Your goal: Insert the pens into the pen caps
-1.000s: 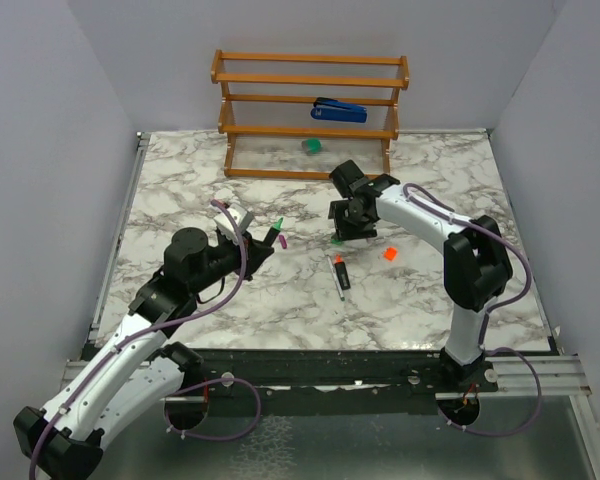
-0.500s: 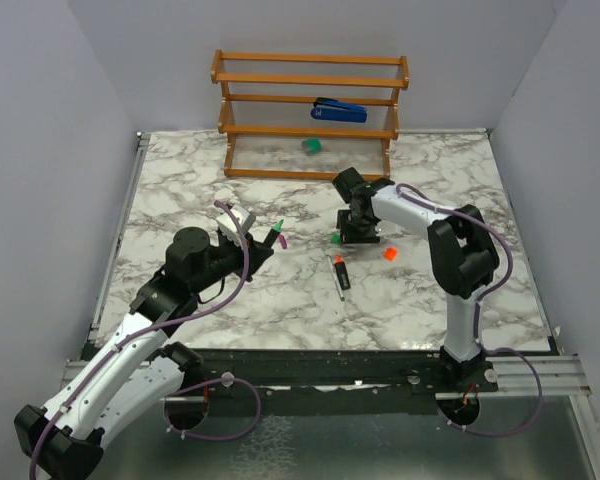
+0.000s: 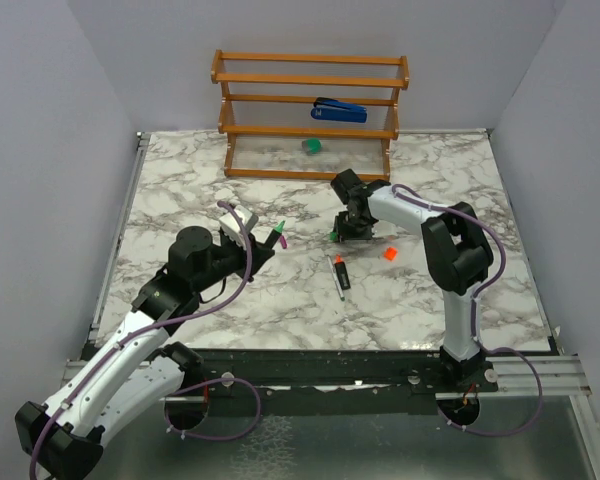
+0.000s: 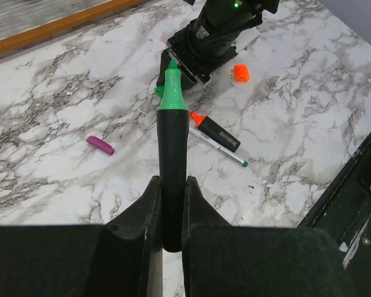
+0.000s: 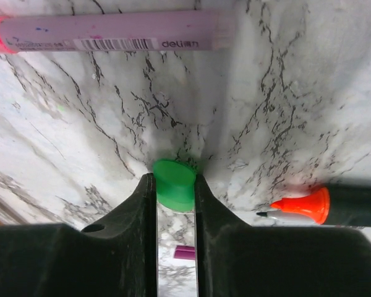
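Observation:
My left gripper (image 4: 171, 185) is shut on a stubby black green-tipped marker (image 4: 172, 148), held above the table with its tip pointing toward the right gripper (image 3: 348, 232). That gripper (image 5: 174, 180) is down on the marble, and its fingers press both sides of a small green cap (image 5: 174, 184). Beyond the cap lies a thin pink pen (image 5: 111, 34). The orange-tipped marker (image 3: 340, 270) and a thin grey pen (image 3: 338, 284) lie side by side at mid table. An orange cap (image 3: 388, 254) sits to their right. A purple cap (image 4: 101, 145) lies near the left gripper.
A wooden rack (image 3: 310, 75) stands at the back with a blue stapler (image 3: 338, 110) on a shelf and a green block (image 3: 311, 146) below it. Grey walls close in the left, right and back sides of the marble table (image 3: 200, 180).
The right gripper has dropped to the table and narrowed its jaws onto the green cap. The left arm with the green-tipped marker has barely moved.

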Tool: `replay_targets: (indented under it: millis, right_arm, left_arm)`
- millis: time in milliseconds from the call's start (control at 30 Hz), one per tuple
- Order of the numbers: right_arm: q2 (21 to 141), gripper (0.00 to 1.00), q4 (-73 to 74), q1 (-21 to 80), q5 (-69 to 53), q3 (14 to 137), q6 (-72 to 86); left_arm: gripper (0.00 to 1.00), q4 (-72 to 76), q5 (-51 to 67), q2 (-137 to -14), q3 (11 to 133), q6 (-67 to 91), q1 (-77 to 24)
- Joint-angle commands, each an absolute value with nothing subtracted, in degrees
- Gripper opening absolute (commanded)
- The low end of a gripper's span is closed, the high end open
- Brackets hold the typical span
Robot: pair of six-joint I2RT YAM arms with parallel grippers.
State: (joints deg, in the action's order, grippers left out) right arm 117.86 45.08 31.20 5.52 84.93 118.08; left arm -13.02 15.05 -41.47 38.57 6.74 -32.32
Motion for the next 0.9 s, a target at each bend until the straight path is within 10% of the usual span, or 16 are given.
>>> replay_targets:
  millis: [0, 633, 867]
  right_arm:
    - [119.3, 0.11, 45.7, 30.8, 4.8, 85.3, 118.4]
    - [96.4, 0.01, 32.3, 30.3, 8.5, 76.8, 76.0]
    - [104.6, 0.47, 33.8, 29.4, 1.7, 83.3, 73.1]
  left_arm:
    - [0.0, -13.7, 15.6, -41.7, 38.3, 6.1, -32.7]
    - [0.0, -6.8, 24.6, -43.6, 35.9, 15.4, -32.7]
    - [0.0, -8.1, 24.1, -47.9, 38.1, 13.0, -32.6]
